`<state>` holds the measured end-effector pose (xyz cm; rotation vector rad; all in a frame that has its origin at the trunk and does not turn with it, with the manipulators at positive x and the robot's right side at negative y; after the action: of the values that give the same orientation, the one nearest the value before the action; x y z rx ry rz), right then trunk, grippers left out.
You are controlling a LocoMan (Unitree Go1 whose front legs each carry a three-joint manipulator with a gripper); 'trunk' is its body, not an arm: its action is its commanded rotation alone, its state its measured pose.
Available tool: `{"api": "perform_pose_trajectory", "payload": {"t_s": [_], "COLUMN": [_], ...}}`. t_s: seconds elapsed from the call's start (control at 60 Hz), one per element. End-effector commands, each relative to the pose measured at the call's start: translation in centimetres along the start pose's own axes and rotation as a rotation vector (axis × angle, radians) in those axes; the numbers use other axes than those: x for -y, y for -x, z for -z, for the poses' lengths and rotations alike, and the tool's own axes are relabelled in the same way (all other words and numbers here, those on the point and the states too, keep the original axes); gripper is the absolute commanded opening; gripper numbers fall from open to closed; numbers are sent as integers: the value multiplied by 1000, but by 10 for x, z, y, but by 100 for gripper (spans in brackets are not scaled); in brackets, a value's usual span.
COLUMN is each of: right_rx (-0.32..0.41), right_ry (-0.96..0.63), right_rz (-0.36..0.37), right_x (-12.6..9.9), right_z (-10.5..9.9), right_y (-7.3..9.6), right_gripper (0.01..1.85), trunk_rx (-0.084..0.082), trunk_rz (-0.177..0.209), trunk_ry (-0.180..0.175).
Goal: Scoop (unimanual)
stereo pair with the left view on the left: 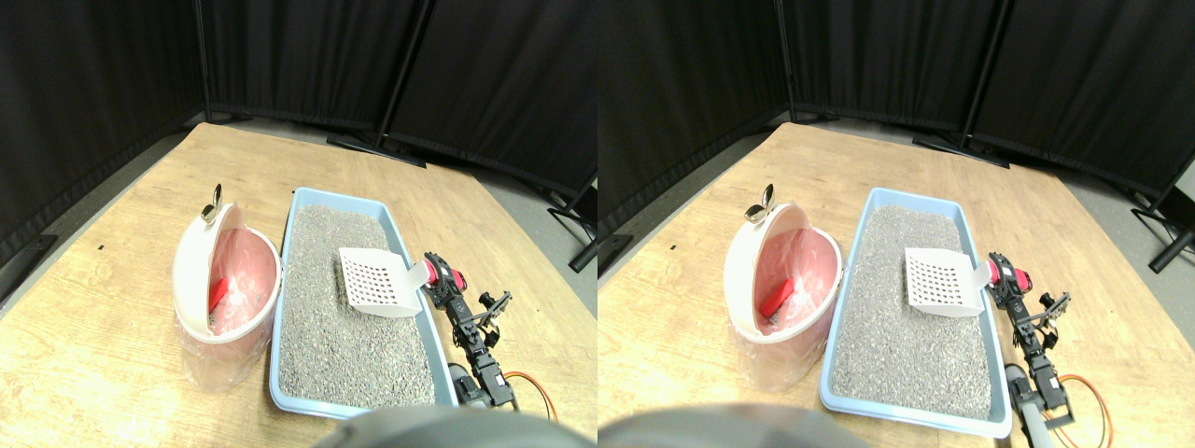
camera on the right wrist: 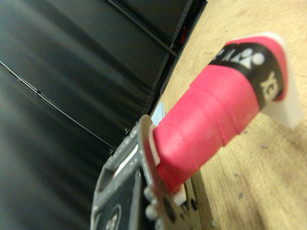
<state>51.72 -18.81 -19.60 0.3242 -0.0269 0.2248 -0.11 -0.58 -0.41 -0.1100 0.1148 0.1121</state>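
A white slotted scoop [stereo pair with the left view on the left: 378, 280] sits level over the grey litter [stereo pair with the left view on the left: 345, 350] in the light-blue tray [stereo pair with the left view on the left: 280, 308], on the tray's right side. No litter shows in it. Its pink-wrapped handle [stereo pair with the left view on the left: 428, 273] runs to my right gripper [stereo pair with the left view on the left: 439, 278], which is shut on it just past the tray's right rim. In the wrist view the pink handle [camera on the right wrist: 211, 120] passes through the dark jaw frame. Whether the scoop touches the litter I cannot tell.
A white bin [stereo pair with the left view on the left: 198, 266] with a pink bag liner [stereo pair with the left view on the left: 247, 271] stands left of the tray, tilted open, with a red thing [stereo pair with the left view on the left: 217, 292] inside. An orange cable [stereo pair with the left view on the left: 539, 390] lies by my arm. Black curtain panels [stereo pair with the left view on the left: 299, 56] stand behind the wooden tabletop [stereo pair with the left view on the left: 103, 308].
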Motion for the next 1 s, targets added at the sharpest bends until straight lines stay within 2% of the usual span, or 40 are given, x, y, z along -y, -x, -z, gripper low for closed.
{"api": "perform_pose_trajectory", "payload": {"t_s": [0.017,0.267,0.35,0.383,0.45,0.483,0.5,0.533,0.55,0.6,0.65,0.717,0.767,1.0], "right_rx": [51,40,-26,-54,-134,-149,-202,-215,-253,-271,-314,-323,-321,-278], "right_ry": [1,-14,7,18,16,15,-1,-7,-25,-32,-46,-57,-63,-46], "right_rz": [-12,22,86,125,174,181,193,197,216,219,219,217,212,203], "right_x": [0,6,5,4,0,-1,-3,-4,-5,-6,-9,-9,-9,-9], "right_z": [-5,3,4,3,-1,-1,-6,-7,-10,-11,-17,-20,-22,-33], "right_y": [2,10,14,15,20,21,26,26,29,31,34,36,37,45], "right_gripper": [5,5,5,16,49,55,79,84,100,111,139,150,152,146], "trunk_rx": [-5,-4,-5,-6,-5,-4,-4,-3,-3,-3,-6,-5,-7,-5], "trunk_rz": [12,31,32,33,33,34,34,36,36,36,41,44,48,58], "trunk_ry": [16,-2,-3,-5,-6,-8,-8,-10,-10,-10,-11,-14,-15,-19]}}
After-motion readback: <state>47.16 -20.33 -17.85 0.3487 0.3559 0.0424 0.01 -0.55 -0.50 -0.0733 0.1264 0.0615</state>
